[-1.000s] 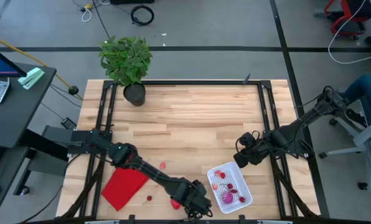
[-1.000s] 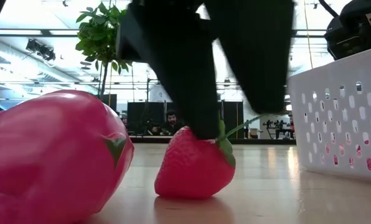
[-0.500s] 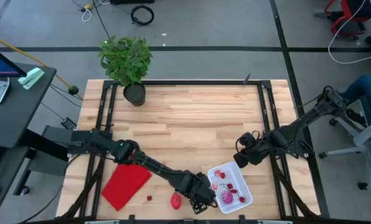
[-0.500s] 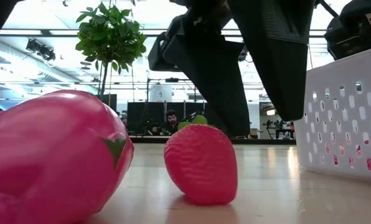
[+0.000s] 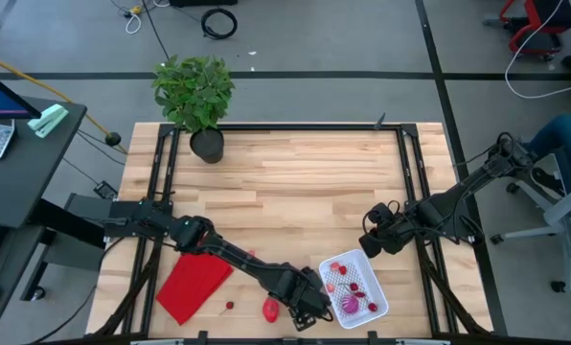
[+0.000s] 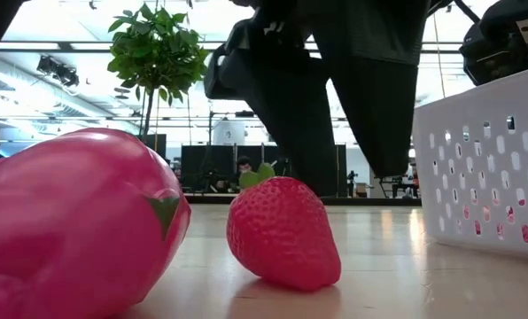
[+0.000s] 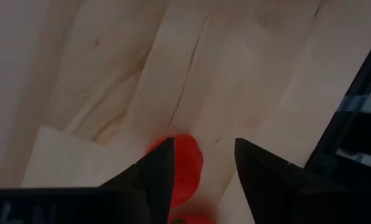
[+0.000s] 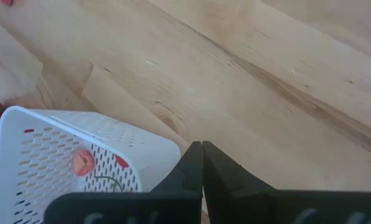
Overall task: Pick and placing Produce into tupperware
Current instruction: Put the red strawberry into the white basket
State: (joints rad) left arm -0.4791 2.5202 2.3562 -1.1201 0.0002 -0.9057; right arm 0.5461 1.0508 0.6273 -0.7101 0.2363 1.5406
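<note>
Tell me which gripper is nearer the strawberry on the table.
Left. The left gripper hangs open right over the strawberry, beside the tupperware. The right gripper waits shut beyond the tupperware's far corner.

One table (image 5: 295,182), one potted plant (image 5: 195,91), one red cloth (image 5: 192,287), one white tupperware (image 5: 381,297) and two arms, each with one claw: left (image 5: 305,309), right (image 5: 372,242). Loose produce on the table, high view: three pieces; the low view shows one strawberry (image 6: 282,230) and one pink fruit (image 6: 69,221). Pieces inside the tupperware number about seven.
</note>
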